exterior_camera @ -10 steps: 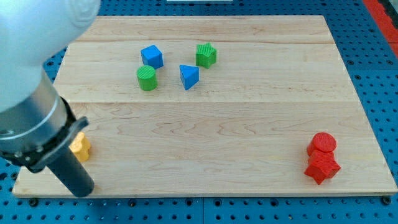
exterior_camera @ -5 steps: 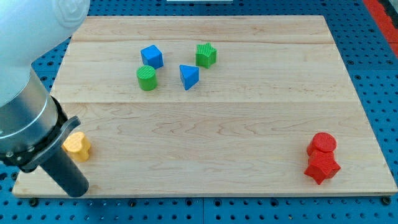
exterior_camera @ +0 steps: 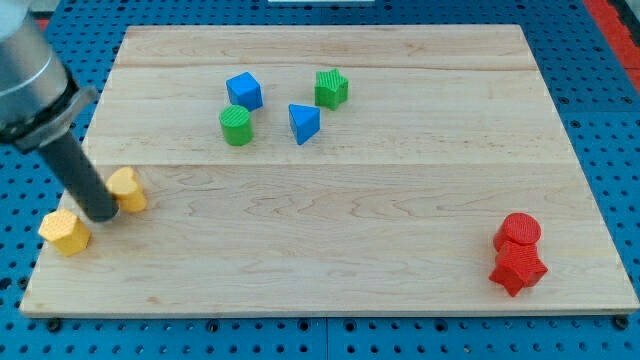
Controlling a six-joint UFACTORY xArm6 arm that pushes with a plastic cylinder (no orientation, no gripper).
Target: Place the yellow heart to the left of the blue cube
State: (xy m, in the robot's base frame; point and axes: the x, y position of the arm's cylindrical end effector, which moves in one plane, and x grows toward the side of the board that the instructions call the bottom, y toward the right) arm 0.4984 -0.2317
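Observation:
The yellow heart [exterior_camera: 129,189] lies near the board's left edge, well below and left of the blue cube [exterior_camera: 244,90]. My tip [exterior_camera: 103,214] sits against the heart's lower left side. A second yellow block [exterior_camera: 65,232], roughly hexagonal, lies further down and left of the tip, near the board's left edge. The dark rod slants up to the view's upper left.
A green cylinder [exterior_camera: 236,126] sits just below the blue cube. A blue triangular block [exterior_camera: 304,123] and a green star [exterior_camera: 331,88] lie to its right. A red cylinder [exterior_camera: 520,231] and a red star [exterior_camera: 518,268] sit at the board's [exterior_camera: 400,200] lower right.
The arm has swung up and to the view's upper left, uncovering the second yellow block. The yellow heart has been pushed up the board. The other blocks have not moved.

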